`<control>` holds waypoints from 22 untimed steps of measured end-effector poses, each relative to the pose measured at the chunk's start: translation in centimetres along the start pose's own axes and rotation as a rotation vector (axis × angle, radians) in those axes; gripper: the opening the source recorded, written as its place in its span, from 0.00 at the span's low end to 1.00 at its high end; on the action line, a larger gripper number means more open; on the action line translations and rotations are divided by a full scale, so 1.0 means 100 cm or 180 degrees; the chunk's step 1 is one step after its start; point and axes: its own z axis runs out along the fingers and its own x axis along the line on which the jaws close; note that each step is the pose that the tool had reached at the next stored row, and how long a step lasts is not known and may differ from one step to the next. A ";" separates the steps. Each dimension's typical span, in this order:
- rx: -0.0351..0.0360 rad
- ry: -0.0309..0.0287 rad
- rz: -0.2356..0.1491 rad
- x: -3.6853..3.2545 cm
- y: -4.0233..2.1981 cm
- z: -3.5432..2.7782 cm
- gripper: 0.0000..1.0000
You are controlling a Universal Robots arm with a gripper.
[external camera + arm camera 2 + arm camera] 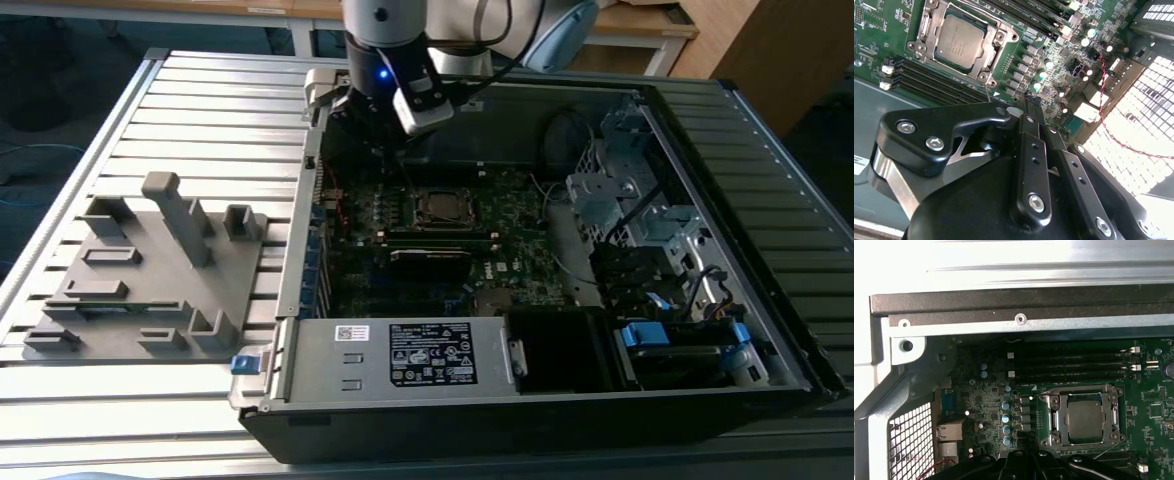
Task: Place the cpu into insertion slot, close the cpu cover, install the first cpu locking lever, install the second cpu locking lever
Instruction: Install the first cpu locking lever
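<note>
Closest to the lens, my two black bolted metal fingers [1033, 150] lie pressed together with nothing between them. Their tips hang just beside the socket, over a row of small capacitors on the green motherboard [874, 45]. The small flat square chip [960, 42] with its dull silver-grey top sits in that socket, mid-board between two banks of memory slots. The thin shiny silver window-frame cover [925, 26] appears to lie down around it (whether either wire lever is latched I cannot tell).

I judge the chip light, stiff and delicate underneath, best taken by its edges. The cover looks like thin springy sheet, best pushed at its free edge, away from the hinge.

The second wrist view gives me the closing line of the fingers. The first wrist view gives the socket squarely, along with the perforated back wall [909, 440]. The exterior view gives the whole open black computer case [534, 435] on the slatted metal desk [200, 110], and a grey moulded holder [147, 290] near the desk's edge on the exterior view's left.
</note>
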 end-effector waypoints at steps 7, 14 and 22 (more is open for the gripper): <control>0.0000 0.0000 -0.0001 0.0016 0.0007 0.0008 0.11; -0.0001 0.0000 0.0000 0.0018 0.0024 0.0011 0.11; -0.0019 0.0001 0.0000 0.0021 0.0041 0.0018 0.11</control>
